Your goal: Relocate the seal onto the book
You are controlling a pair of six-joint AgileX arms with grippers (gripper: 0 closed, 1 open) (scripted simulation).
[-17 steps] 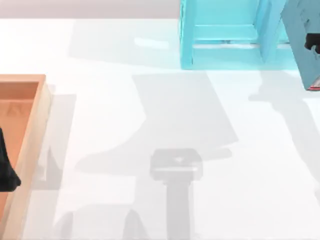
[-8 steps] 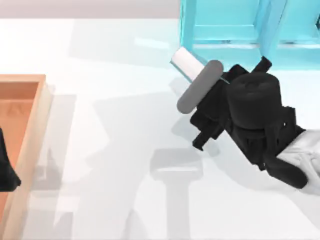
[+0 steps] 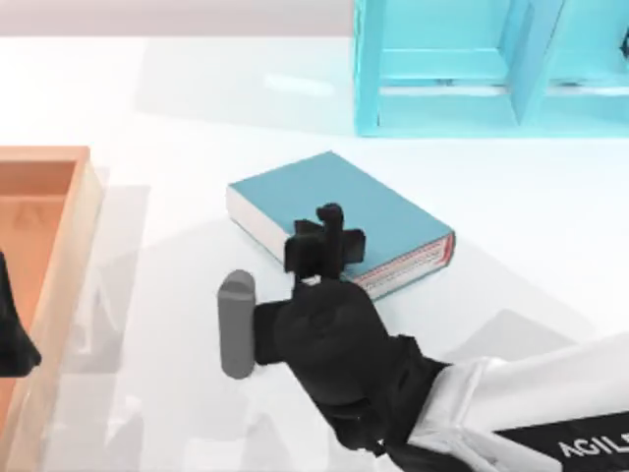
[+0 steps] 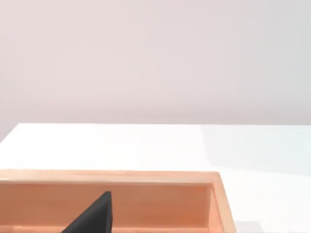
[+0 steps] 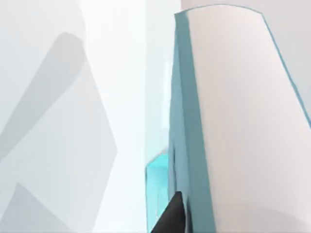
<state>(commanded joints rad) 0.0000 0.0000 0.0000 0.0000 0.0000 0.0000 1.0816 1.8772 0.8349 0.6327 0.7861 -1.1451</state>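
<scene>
The book [image 3: 369,211], a thick teal hardcover with white page edges and red trim at one corner, is held in the air above the middle of the table. My right gripper [image 3: 326,236] reaches in from the lower right over the book's near long edge and is shut on it. In the right wrist view the white page edges of the book [image 5: 243,121] loom close, and one dark fingertip [image 5: 170,216] rests against the teal cover. The seal is out of view. My left gripper [image 3: 10,339] stays parked at the far left above the wooden tray.
A wooden tray [image 3: 69,226] stands at the table's left edge; its rim [image 4: 146,175] also appears in the left wrist view. A light-blue shelf unit [image 3: 462,69] stands at the back right. Bare white table lies between the tray and the book.
The book was at the far right by the shelf a second ago. My right arm has swept in toward the centre, and the book is now held above the middle of the table. The left arm has not moved.
</scene>
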